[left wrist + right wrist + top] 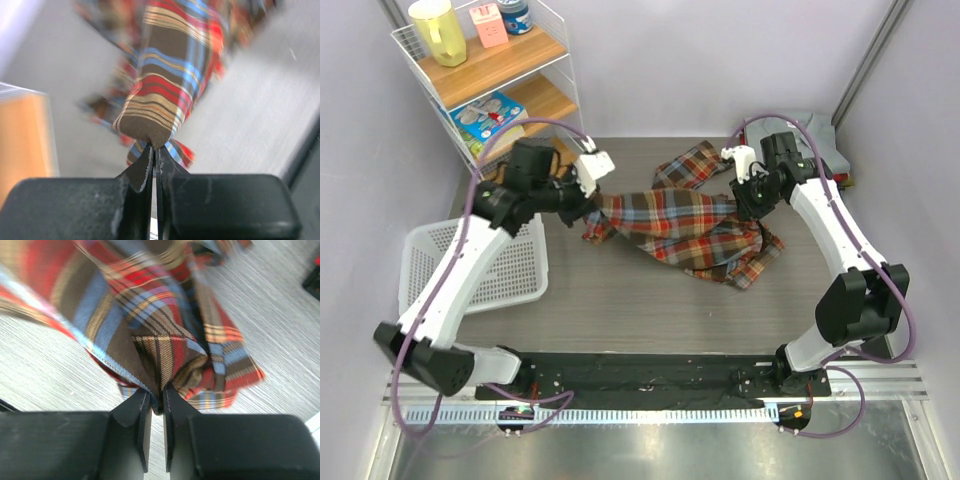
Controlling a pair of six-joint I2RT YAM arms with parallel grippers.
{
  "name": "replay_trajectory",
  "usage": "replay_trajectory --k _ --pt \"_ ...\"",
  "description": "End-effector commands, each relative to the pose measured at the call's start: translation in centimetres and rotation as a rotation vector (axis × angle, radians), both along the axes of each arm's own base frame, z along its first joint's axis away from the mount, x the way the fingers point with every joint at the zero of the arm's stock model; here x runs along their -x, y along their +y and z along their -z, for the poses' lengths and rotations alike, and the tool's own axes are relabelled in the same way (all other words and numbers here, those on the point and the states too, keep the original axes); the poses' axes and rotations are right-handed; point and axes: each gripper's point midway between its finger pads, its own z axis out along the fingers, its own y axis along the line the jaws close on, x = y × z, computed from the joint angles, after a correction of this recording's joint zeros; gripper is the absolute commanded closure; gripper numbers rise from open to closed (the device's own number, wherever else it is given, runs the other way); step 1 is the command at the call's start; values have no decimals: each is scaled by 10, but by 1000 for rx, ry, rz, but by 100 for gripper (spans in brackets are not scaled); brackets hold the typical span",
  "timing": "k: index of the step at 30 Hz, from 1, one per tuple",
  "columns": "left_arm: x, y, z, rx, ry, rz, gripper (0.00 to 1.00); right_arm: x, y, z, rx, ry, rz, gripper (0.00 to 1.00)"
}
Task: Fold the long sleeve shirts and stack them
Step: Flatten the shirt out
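One clenched pincer and one slightly open are what you have. Your left gripper (154, 151) presses its black jaws tight together on a bunched, rounded fold of the plaid flannel shirt (167, 65), and the soft cloth spills out of the pinch in brown, red, cream and blue bands. Your right gripper (156, 396) is slightly open around the same shirt, with a creased wad of plaid wedged in the narrow slit between its matte black jaws and folds fanning away from it. Seen from above, the shirt stretches as a twisted band between the two pincers over the middle of the grey wood-grain table (620, 300). Its left end is at your left gripper, while its bulk is heaped and rumpled under and around your right gripper. One corner trails onto the table toward you and another flap lies toward the back wall. Behind your right arm, in the far right corner, sits the folded grey shirt (817, 135), well apart from the plaid. On your left a white plastic mesh basket (420, 245) rests on the table under your left arm. Beyond it stands a white wire shelf (560, 60) with wooden boards, carrying a yellow pitcher (438, 30), a pink carton (488, 24) and a blue packet (485, 115).
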Motion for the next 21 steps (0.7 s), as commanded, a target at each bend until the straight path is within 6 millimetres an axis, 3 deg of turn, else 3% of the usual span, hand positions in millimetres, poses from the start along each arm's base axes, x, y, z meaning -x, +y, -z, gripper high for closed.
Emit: replay_trajectory --k 1,4,7,10,12,13,14,15,16,18,20,21 --pt "-23 18 -57 36 -131 -201 100 1 -12 -36 31 -132 7 86" --pt "-48 35 -81 35 -248 -351 100 -14 -20 -49 41 -202 57 90" --pt "-56 45 -81 9 -286 -406 100 -23 -17 -58 19 -224 64 92" --pt "-46 42 -70 0 -262 -357 100 -19 -6 -64 -35 -220 33 94" --pt "-22 38 -63 2 -247 -253 100 -4 0 -55 -60 -174 -8 90" --pt "-6 30 -42 13 -191 -172 100 5 2 -51 -66 -151 -41 86" --pt "7 28 -33 7 -174 -111 100 23 10 -42 -95 -120 -112 80" --pt "23 31 -17 -33 -141 -55 100 40 10 -33 -95 -69 -148 66" --pt "34 36 -7 -60 -135 -24 100 55 12 -27 -101 -35 -194 59" --pt "57 48 34 -154 -48 53 100 88 9 -10 -95 60 -271 43" --pt "83 67 74 -267 33 134 100 97 -1 -3 -88 91 -253 33" --pt "88 72 84 -295 43 150 100 94 -4 -4 -104 81 -238 29"
